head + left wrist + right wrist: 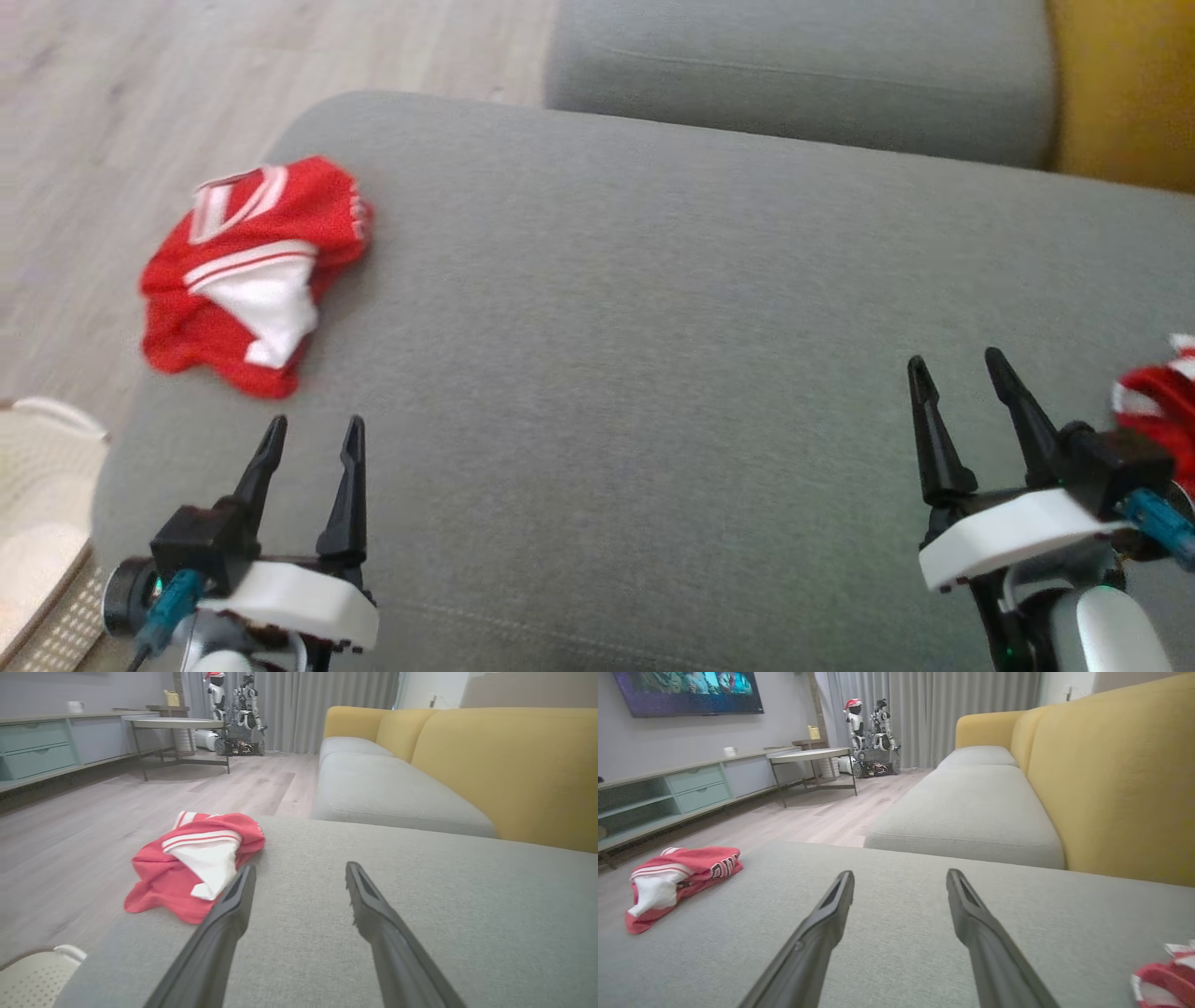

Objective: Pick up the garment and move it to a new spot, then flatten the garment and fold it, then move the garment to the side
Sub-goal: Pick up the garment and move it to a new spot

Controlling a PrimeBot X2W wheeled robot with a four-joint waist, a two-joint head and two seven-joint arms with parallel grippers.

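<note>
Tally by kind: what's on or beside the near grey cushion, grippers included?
Red-and-white garments: 2 (left garment, right garment)
Grippers: 2 (left gripper, right gripper, jaws open)
Cream basket: 1
Total: 5

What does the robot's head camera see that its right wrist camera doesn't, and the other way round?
Head camera's extras: the left gripper, open, and a white basket beside the sofa.
Right wrist camera's extras: the TV, the long sideboard, a round table and two parked robots by the curtain.
Both share: the open right gripper, the bunched red and white garment on the grey sofa seat, a second red cloth at the right, and the yellow backrest.
</note>
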